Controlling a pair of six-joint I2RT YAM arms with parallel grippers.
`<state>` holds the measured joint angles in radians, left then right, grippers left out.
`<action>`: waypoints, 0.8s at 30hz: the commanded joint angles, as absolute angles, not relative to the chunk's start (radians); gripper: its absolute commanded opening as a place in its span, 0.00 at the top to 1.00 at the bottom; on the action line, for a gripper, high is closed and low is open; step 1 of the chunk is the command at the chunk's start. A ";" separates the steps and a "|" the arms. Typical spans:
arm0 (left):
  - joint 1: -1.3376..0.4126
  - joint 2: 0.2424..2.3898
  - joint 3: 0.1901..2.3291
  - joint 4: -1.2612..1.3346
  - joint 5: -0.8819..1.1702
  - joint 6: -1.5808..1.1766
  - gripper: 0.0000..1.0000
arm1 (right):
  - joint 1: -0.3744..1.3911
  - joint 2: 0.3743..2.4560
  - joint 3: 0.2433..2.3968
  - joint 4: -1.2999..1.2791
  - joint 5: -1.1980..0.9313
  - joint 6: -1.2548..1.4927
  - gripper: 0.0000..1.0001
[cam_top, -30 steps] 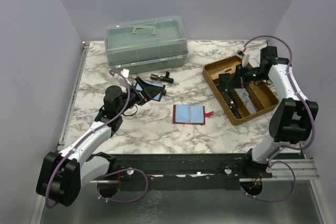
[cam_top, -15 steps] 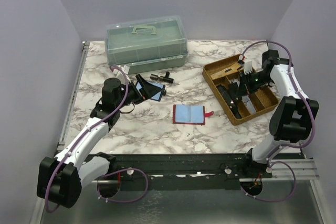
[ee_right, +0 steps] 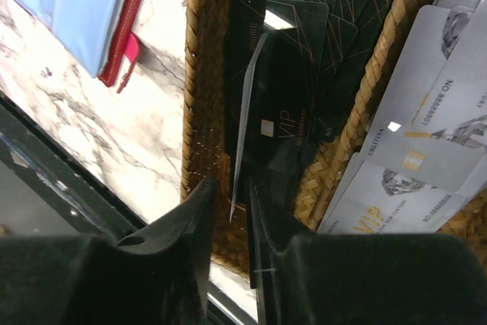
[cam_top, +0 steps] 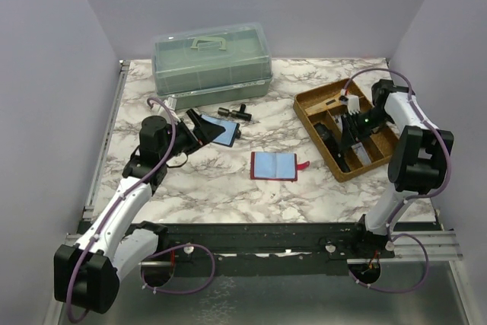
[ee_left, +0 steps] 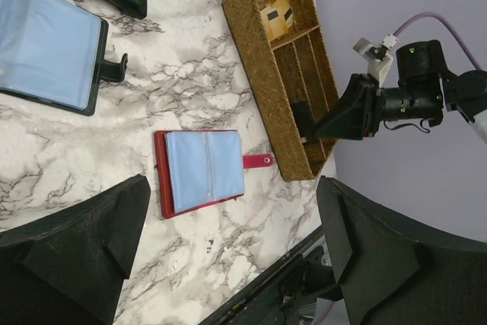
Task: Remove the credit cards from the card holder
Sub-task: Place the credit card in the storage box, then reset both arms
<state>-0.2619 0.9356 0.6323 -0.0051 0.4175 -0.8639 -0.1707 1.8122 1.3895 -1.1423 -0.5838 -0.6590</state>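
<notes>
Your right claw (ee_right: 230, 195) has dipped into the wicker tray (ee_right: 199, 97), a card (ee_right: 245, 119) between its fingers. Gripped or loose, I cannot tell. Drop it, then check the card holder (cam_top: 274, 165) for more.

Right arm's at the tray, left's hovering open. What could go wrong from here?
1. A card stands on edge between the fingers of the right pincer, jaws barely apart, in the wicker tray. Lifting away may drag it out.
2. The open left pincer hangs beside the dark-edged blue case, not the red card holder. It may grab the wrong one.
</notes>
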 commanded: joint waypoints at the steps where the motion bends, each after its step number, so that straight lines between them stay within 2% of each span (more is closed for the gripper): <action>1: -0.242 0.931 0.625 -0.026 0.427 -0.884 0.01 | -0.163 1.830 1.409 -1.126 -0.501 -0.603 0.64; 4: -0.235 0.939 0.653 -0.046 0.442 -0.883 0.01 | -0.169 1.803 1.460 -1.084 -0.424 -0.552 0.48; 5: -0.232 0.940 0.664 -0.053 0.444 -0.880 0.01 | -0.172 1.795 1.481 -1.079 -0.414 -0.540 0.45; 14: -0.196 0.980 0.743 -0.065 0.473 -0.874 0.01 | -0.180 1.757 1.656 -1.072 -0.519 -0.484 0.37; 16: -0.186 0.991 0.785 -0.079 0.474 -0.869 0.01 | -0.190 1.714 1.665 -1.022 -0.562 -0.441 0.31; 21: -0.138 1.037 0.968 -0.243 0.436 -0.751 0.01 | -0.250 1.597 1.706 -0.877 -0.625 -0.323 0.04; 24: -0.100 1.088 1.099 -0.352 0.403 -0.658 0.01 | -0.323 1.604 1.781 -0.875 -0.695 -0.235 0.01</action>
